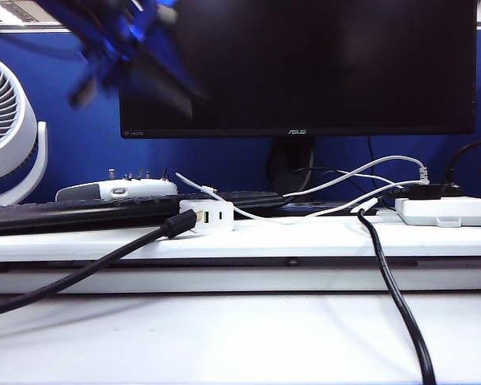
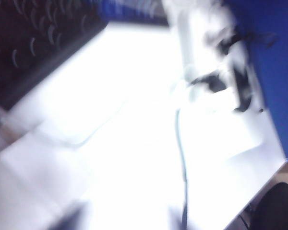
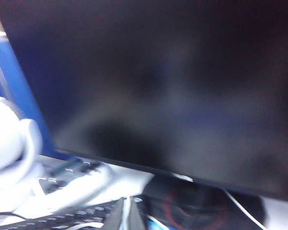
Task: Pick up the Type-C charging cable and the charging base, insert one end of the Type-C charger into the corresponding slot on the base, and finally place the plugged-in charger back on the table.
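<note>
Charging base (image 1: 207, 216) sits on the raised ledge of the tabletop (image 1: 305, 237), just in front of the black keyboard (image 1: 80, 213). Its port face looks toward the exterior camera, one port yellowish. A thick black cable (image 1: 80, 271) has its plug end right against the base's left side; whether it is plugged in or only lying there I cannot tell.

Type-C charging cable (image 1: 305, 210), thin and white, runs from just behind the base across the ledge to the right, toward the wider flat white box (image 1: 444, 211). One small plug end (image 1: 208, 191) shows just above the base. The far end gets lost among other cords near the box. No port in the base visibly holds it.

Second thick black cable (image 1: 397, 297) drops from the ledge over the lower tabletop, cut off at the picture's edge.

My left pincer (image 1: 124, 44): a blue motion-smeared shape high at upper left in the exterior view, in front of the monitor (image 1: 305, 64), well above everything, nothing seen in it. Opening cannot be read. Left wrist view is heavily blurred: white tabletop, a dark keyboard corner, a vague cord, the white box with black plugs, the blue partition and a dark object at lower right.

My right pincer (image 3: 126, 215): only the tips show in the right wrist view, pressed together, clenched on nothing, facing the monitor screen. Not seen in the exterior view.

White fan (image 1: 8, 128) at far left, partly cut off.
</note>
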Available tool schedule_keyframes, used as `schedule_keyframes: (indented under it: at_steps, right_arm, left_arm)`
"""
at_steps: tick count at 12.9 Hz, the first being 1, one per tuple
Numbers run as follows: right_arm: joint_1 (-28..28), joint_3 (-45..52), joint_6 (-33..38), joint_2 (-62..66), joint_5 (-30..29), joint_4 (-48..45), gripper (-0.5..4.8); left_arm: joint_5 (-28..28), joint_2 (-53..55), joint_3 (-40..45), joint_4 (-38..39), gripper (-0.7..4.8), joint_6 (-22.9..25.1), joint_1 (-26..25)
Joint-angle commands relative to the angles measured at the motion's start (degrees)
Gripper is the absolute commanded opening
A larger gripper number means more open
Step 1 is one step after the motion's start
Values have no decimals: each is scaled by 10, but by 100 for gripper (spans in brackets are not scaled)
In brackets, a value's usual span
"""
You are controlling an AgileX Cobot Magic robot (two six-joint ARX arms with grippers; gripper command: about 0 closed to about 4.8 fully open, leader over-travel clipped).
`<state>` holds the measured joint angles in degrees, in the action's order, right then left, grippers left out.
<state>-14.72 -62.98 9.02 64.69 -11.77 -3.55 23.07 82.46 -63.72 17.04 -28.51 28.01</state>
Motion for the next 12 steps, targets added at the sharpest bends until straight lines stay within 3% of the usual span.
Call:
schedule_keyframes:
  at_steps: [1,2,4,6,12]
  right_arm:
    - [-9,-3,-2,9,4,-10,-1]
    - [-10,-3,-2,9,2,-10,-1]
    - [-13,-3,-2,10,1,-10,-1]
    - [-13,-3,-2,10,0,-13,-1]
    - [-13,-3,-1,10,0,-14,-1]
  left_arm:
    - [-29,37,-3,-8,479,-82,5]
    - [-30,57,-4,-12,479,-126,10]
    - [-45,70,-5,-12,479,-138,17]
    - [-87,71,-5,-12,479,-140,27]
    - [-136,93,-5,-9,479,-151,48]
